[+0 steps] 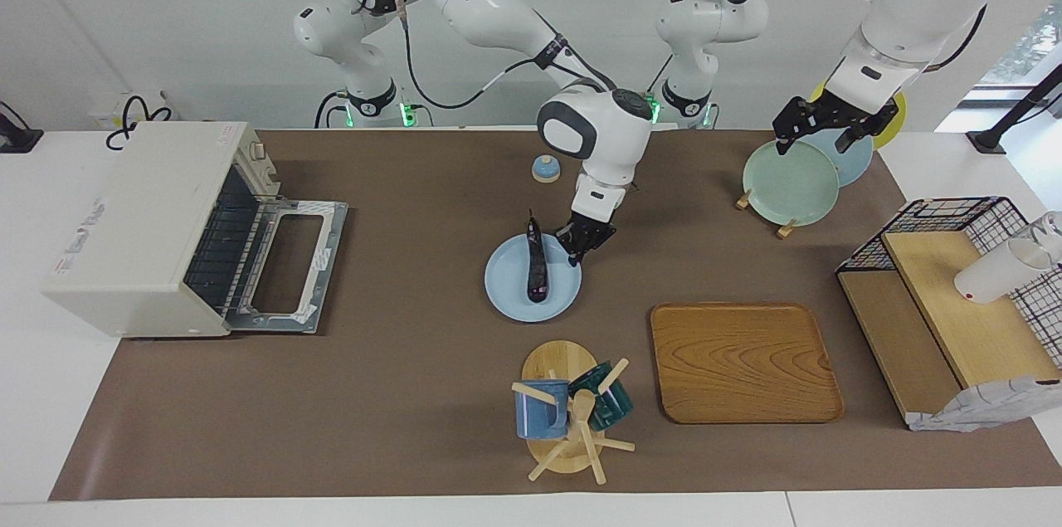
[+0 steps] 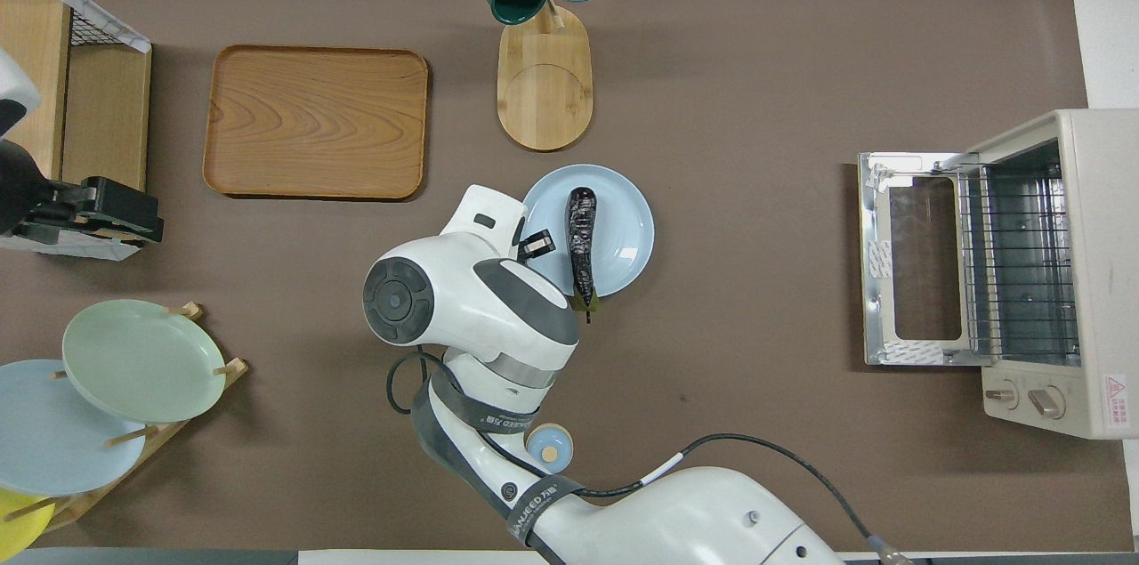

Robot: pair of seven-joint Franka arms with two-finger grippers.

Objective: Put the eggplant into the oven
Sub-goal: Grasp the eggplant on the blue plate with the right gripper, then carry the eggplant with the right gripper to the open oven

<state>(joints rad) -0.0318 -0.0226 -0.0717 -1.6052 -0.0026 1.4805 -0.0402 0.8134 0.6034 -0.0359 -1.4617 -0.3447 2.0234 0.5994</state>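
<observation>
The eggplant lies on the blue plate, well apart from the oven, whose door hangs open. The right gripper hovers beside the eggplant, fingers closed at the plate's rim. The left gripper waits over the plate rack; it is open and empty.

From overhead my right arm's wrist hides the right gripper; I can't read its fingers.
</observation>
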